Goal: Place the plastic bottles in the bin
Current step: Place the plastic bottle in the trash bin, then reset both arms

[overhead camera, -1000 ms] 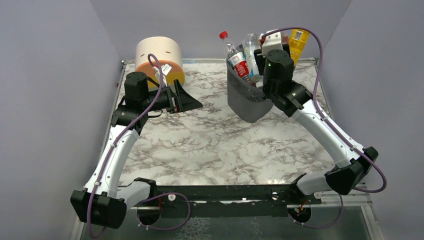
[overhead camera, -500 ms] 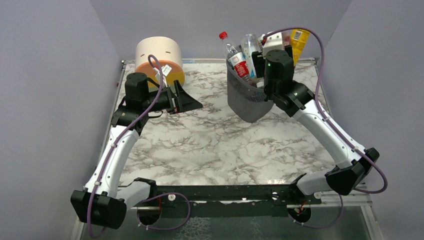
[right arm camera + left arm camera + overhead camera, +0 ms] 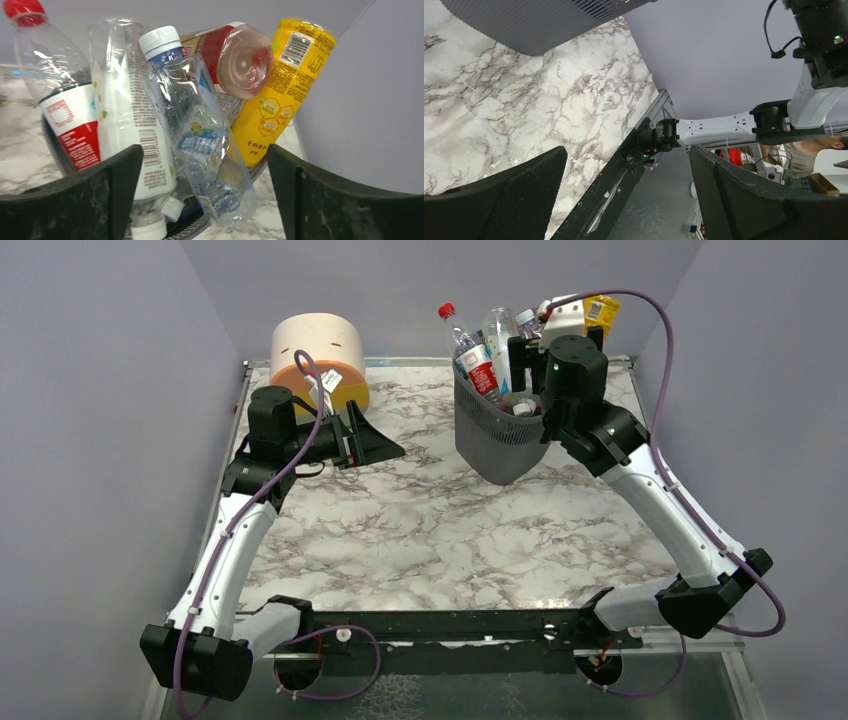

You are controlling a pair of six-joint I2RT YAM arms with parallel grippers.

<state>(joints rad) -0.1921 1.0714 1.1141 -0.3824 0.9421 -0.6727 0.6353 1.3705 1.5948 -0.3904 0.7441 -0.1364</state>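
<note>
The dark mesh bin (image 3: 497,440) stands at the back right of the table, crammed with plastic bottles that stick out above its rim. In the right wrist view I make out a red-capped bottle (image 3: 60,100), a clear one with a white label (image 3: 130,110), a clear white-capped bottle with a blue label (image 3: 200,130) and a yellow bottle (image 3: 280,95). My right gripper (image 3: 202,165) hovers at the bin's right rim (image 3: 525,352), open. The blue-label bottle leans between its fingers, touching neither. My left gripper (image 3: 375,440) is open and empty at the left of the table (image 3: 629,200).
A round beige and orange drawer unit (image 3: 318,358) stands at the back left, just behind the left gripper. Grey walls close in the table on three sides. The bin's mesh wall (image 3: 539,20) shows at the top of the left wrist view.
My right gripper has opened, letting go of the clear blue-label bottle in the bin, and its wrist has shifted slightly right. The left arm has not moved.
</note>
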